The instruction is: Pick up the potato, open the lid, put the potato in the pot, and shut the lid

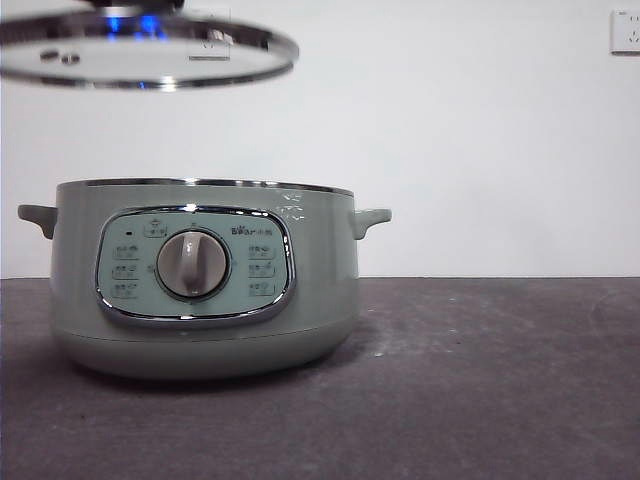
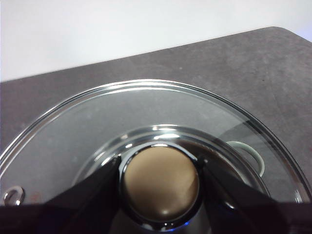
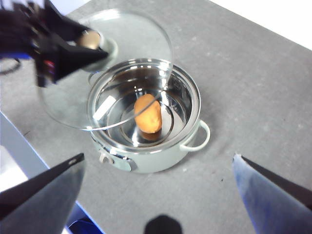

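The sage-green pot (image 1: 200,290) stands open on the dark table. The potato (image 3: 147,113) lies at the bottom of the steel bowl of the pot (image 3: 193,87). The glass lid (image 1: 150,55) hangs level in the air above the pot and off to one side, overlapping only part of the rim. My left gripper (image 2: 158,164) is shut on the lid's knob (image 2: 160,183). From the right wrist view the lid (image 3: 126,53) and the left gripper (image 3: 90,43) show beside the pot. My right gripper (image 3: 158,157) is high above the pot, open and holding nothing.
A white wall stands behind the table, with a socket (image 1: 625,30) at the upper right. The dark grey tabletop (image 1: 500,380) stretches to the right of the pot. The table's edge (image 3: 19,131) runs close to the pot's panel side.
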